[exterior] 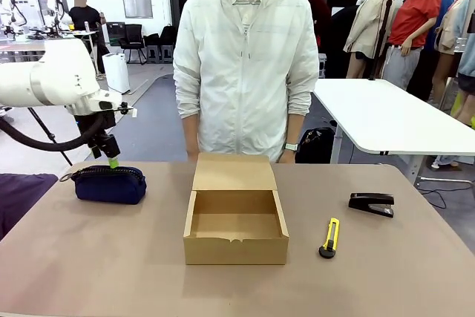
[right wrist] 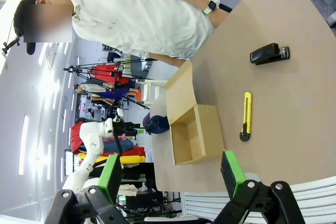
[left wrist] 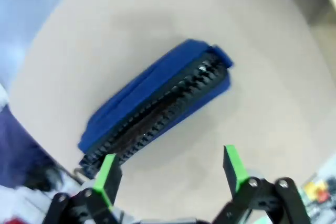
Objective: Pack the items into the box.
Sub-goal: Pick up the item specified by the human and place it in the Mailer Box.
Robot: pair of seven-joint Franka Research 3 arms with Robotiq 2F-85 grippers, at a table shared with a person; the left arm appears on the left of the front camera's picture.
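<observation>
Navy pouch (left wrist: pixel 157 103) blurred in left wrist view; left arm (exterior: pixel 44 79) cut off at front view's edge.

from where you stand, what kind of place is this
Most likely a robotics lab or test workshop, not a home: a white robot arm reaches over a brown table holding a cardboard box, with a white work table and office chairs on an open grey floor behind.

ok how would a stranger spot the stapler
Find the open cardboard box in the middle of the table. Two small things lie to its right; the stapler is the outer one, squat and black, unlike the slim yellow knife nearer the box.
</observation>
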